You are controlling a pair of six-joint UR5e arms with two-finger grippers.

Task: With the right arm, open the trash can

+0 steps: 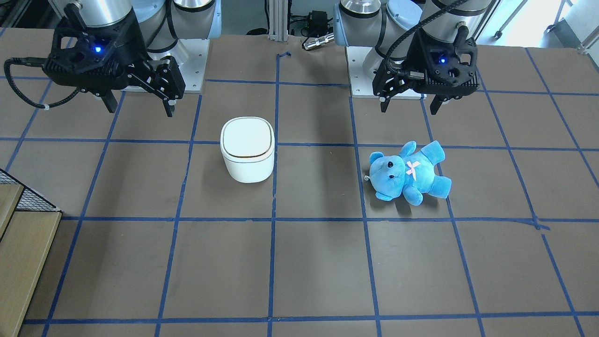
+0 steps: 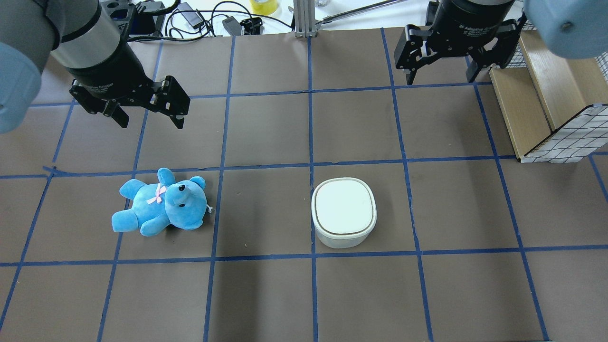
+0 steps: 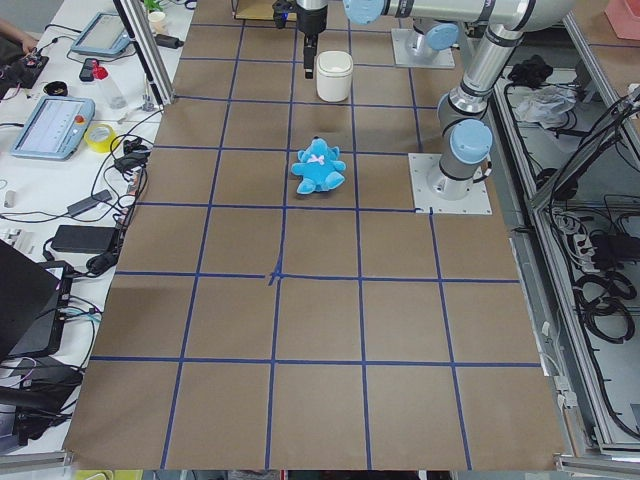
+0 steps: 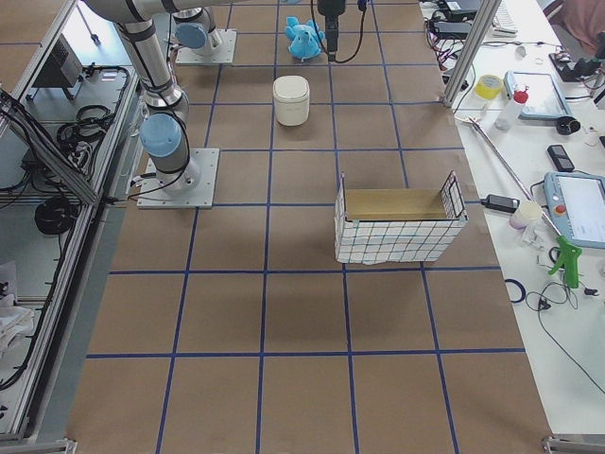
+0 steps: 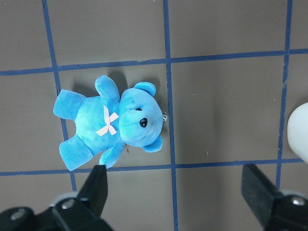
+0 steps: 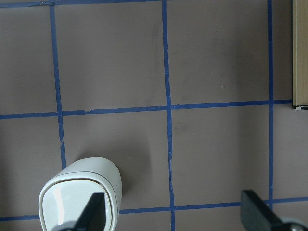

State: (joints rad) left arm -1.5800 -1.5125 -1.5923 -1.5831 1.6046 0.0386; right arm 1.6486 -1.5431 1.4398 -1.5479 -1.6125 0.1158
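The white trash can (image 1: pixel 247 150) stands upright on the brown table with its lid shut. It also shows in the overhead view (image 2: pixel 344 211) and at the lower left of the right wrist view (image 6: pixel 79 199). My right gripper (image 1: pixel 140 108) hangs open and empty above the table, back from the can and off to its side; in the overhead view it (image 2: pixel 441 77) is up and right of the can. My left gripper (image 2: pixel 151 122) is open and empty, above the table behind a blue teddy bear (image 2: pixel 161 203).
The blue teddy bear (image 1: pixel 407 173) lies on its back, about one grid square from the can. A wire-mesh crate with a wooden inside (image 2: pixel 546 109) sits at the table's right side near my right gripper. Blue tape lines mark the table.
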